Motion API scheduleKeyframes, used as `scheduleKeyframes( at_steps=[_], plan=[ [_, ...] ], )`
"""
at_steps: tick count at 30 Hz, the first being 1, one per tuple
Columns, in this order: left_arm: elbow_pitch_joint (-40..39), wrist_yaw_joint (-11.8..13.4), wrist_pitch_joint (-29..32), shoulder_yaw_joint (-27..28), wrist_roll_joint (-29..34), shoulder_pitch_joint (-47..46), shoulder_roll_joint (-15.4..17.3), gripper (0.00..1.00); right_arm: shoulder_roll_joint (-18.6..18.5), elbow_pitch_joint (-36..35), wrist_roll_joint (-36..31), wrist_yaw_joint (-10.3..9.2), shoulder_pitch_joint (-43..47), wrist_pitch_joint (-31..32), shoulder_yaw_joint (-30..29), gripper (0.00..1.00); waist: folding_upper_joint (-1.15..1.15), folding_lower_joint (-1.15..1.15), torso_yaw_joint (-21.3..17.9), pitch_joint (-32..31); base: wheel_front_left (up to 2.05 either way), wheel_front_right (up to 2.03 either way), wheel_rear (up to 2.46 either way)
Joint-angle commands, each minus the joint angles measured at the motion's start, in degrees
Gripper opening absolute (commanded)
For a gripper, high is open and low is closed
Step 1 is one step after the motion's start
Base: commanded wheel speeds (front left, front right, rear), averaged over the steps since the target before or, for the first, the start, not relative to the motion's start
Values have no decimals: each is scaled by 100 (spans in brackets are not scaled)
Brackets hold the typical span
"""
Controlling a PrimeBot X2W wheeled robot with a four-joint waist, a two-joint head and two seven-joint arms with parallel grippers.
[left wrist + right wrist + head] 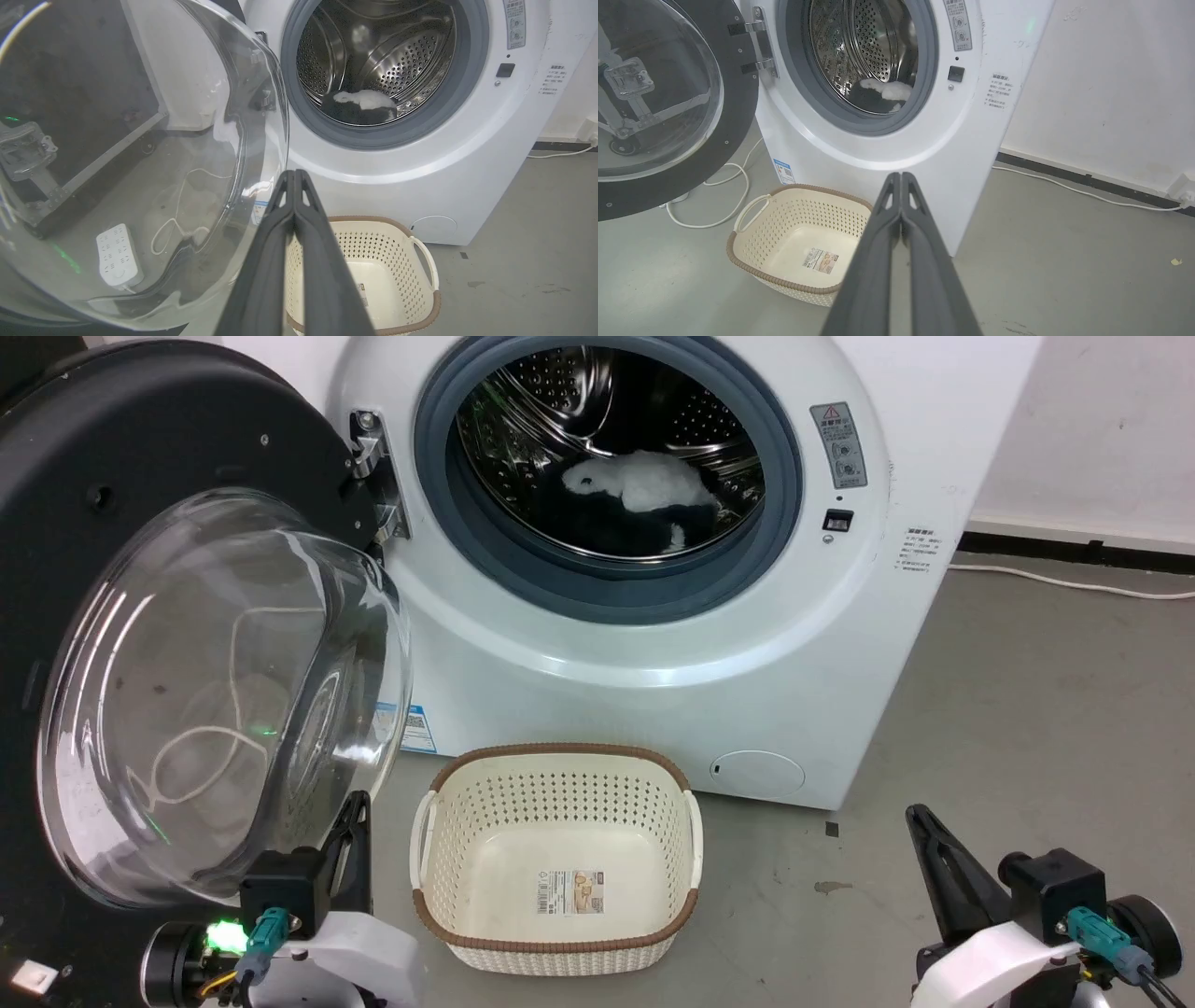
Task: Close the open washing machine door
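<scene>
The white washing machine (pixel 653 653) fills the upper centre of the head view. Its steel drum (pixel 541 392) holds a white fluffy item (pixel 653 485) lying on dark fabric. The washing machine door (pixel 140 439), black-rimmed with a bulging glass bowl, stands swung wide open at the left. On the floor below the drum sits a cream perforated basket (pixel 560 751), its only content a label (pixel 569 893) stuck to its bottom. The left gripper (pixel 295 173) and right gripper (pixel 901 175), at the lower corners, are pressed closed and hold nothing.

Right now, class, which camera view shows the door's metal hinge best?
The right wrist view: the hinge shows whole, both arms joining the washing machine door to the washing machine. The head view shows it foreshortened; the left wrist view, distorted through glass.
</scene>
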Motion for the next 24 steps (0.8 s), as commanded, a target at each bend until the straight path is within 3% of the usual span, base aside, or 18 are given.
scheduleKeyframes(
  at_steps=[1,13,14,24],
  plan=[
    [-23,-25,2,4,15,63,-1,0,0,-25,-29,5,-82,3,-3,0,0,0,0,0,0,0,0],
    [-23,-25,2,4,15,63,-1,0,0,-25,-29,5,-82,3,-3,0,0,0,0,0,0,0,0],
    [0,0,0,0,0,0,0,100,0,0,0,0,0,0,1,100,0,0,0,0,0,0,0],
    [39,-15,-78,-42,-126,27,0,100,0,41,146,0,46,-81,47,100,0,0,3,2,0,0,0]
  ],
)
